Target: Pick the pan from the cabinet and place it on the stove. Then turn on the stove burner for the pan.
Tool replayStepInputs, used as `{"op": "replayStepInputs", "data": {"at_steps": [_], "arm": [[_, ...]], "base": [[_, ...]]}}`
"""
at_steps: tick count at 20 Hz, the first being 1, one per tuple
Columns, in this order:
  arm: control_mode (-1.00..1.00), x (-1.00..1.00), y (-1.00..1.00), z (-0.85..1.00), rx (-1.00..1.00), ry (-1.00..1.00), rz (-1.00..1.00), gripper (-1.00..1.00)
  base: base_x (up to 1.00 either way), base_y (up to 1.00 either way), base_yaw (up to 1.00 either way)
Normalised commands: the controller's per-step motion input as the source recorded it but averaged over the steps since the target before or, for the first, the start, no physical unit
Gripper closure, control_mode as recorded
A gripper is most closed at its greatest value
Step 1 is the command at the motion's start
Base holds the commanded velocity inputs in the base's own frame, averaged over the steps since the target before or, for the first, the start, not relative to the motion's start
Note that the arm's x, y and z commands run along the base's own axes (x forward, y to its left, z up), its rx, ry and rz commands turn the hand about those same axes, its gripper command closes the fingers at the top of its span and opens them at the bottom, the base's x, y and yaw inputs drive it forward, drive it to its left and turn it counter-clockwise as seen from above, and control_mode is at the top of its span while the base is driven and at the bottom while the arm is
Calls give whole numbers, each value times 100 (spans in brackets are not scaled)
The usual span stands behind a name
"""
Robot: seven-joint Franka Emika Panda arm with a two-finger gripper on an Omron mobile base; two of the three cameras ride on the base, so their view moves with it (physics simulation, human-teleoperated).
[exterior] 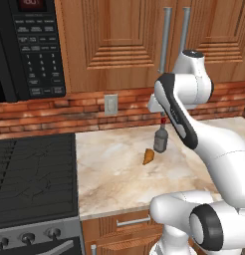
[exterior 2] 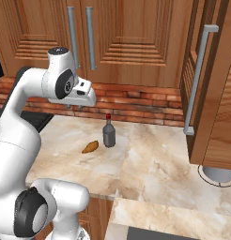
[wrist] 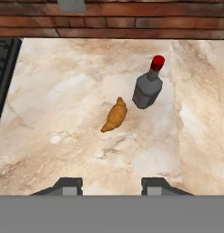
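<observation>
A red brick backsplash point(exterior: 69, 112) with a wall outlet point(exterior: 111, 104) runs behind the beige marble counter point(exterior: 114, 174).

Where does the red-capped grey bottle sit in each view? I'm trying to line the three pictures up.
Left base view: the bottle stands right of centre on the counter, just left of the arm.
Right base view: just left of centre, on the counter before the brick wall.
Hand view: upper right of centre.
Shared landmark: the croissant lying beside it on the marble.
</observation>
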Motion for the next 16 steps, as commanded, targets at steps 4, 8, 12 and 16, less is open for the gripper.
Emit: {"op": "replayStepInputs", "data": {"at_steps": [4,8,12,16], "arm": [[-100,-5,0,0,0,-2,0,-100],[-100,0,0,0,0,-1,0,-100],[-100,-11,-18,5,0,-25,0,-100],[-100,-33,-17,17,0,-36,0,-100]], "base": [[0,0,0],[0,0,0],[0,0,0],[0,0,0]]}}
